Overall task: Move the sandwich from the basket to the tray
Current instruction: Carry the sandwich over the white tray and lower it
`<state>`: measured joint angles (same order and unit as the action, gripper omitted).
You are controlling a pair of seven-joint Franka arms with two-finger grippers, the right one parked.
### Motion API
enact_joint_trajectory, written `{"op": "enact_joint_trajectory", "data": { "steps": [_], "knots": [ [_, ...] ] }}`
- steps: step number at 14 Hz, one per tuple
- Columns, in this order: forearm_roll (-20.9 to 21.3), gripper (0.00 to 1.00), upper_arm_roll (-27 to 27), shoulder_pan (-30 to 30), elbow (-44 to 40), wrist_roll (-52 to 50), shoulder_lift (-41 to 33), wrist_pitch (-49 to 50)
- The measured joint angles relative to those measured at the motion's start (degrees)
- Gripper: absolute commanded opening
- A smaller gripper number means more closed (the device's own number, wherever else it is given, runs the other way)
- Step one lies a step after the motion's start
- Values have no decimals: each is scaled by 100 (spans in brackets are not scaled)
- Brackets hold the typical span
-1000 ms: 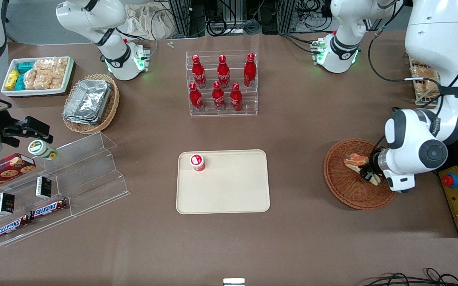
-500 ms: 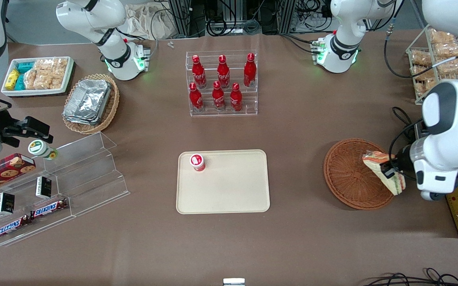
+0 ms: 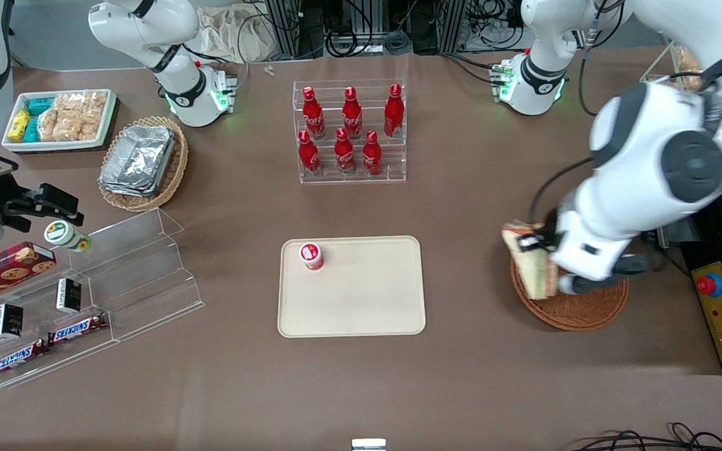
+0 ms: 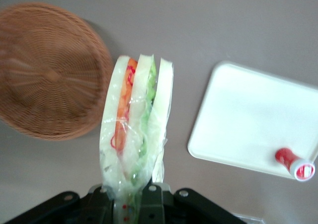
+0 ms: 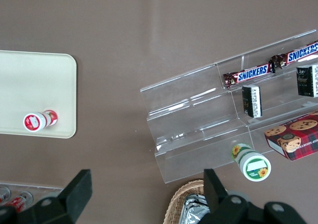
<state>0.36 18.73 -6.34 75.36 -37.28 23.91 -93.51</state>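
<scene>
My left gripper (image 3: 539, 250) is shut on the sandwich (image 3: 531, 263), a wrapped wedge of white bread with orange and green layers. It hangs in the air over the basket's edge that faces the tray. In the left wrist view the sandwich (image 4: 134, 124) stands out from the gripper (image 4: 130, 204), held by its wrapped end. The reddish-brown wicker basket (image 3: 580, 307) (image 4: 49, 70) lies on the table under the arm and holds nothing. The beige tray (image 3: 361, 294) (image 4: 253, 119) lies at the table's middle, with a small red bottle (image 3: 311, 255) on it.
A clear rack of red bottles (image 3: 350, 131) stands farther from the front camera than the tray. A tan basket of foil trays (image 3: 141, 161), a white snack tray (image 3: 58, 119) and a clear stepped stand (image 3: 91, 294) lie toward the parked arm's end. A red stop button box (image 3: 721, 313) sits beside the basket.
The gripper has lifted the sandwich out of the basket and carried it up and toward the tray. The arm has swung over the basket.
</scene>
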Motion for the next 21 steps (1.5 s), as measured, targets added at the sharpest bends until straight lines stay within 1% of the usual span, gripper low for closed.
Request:
{"op": "enact_joint_trajectory", "data": {
  "steps": [2, 4, 7, 9, 12, 14, 15, 17, 18, 21],
  "knots": [
    [27, 0, 32, -507, -139, -4, 478, -160],
    [63, 0, 34, -910, -256, -8, 1059, -713],
    [323, 0, 31, -1279, -327, -75, 1908, -1710],
    [542, 0, 32, -1435, -397, -220, 2395, -2117],
    [867, 0, 33, -1578, -439, -505, 2693, -2292],
    [921, 1, 32, -1634, -443, -592, 2788, -2371],
    [926, 20, 30, -1641, -445, -606, 2829, -2403],
    [926, 95, 29, -1641, -468, -612, 2857, -2419],
    [926, 99, 29, -1641, -470, -613, 2857, -2419],
    [934, 99, 25, -1641, -470, -613, 2872, -2419]
  ]
}}
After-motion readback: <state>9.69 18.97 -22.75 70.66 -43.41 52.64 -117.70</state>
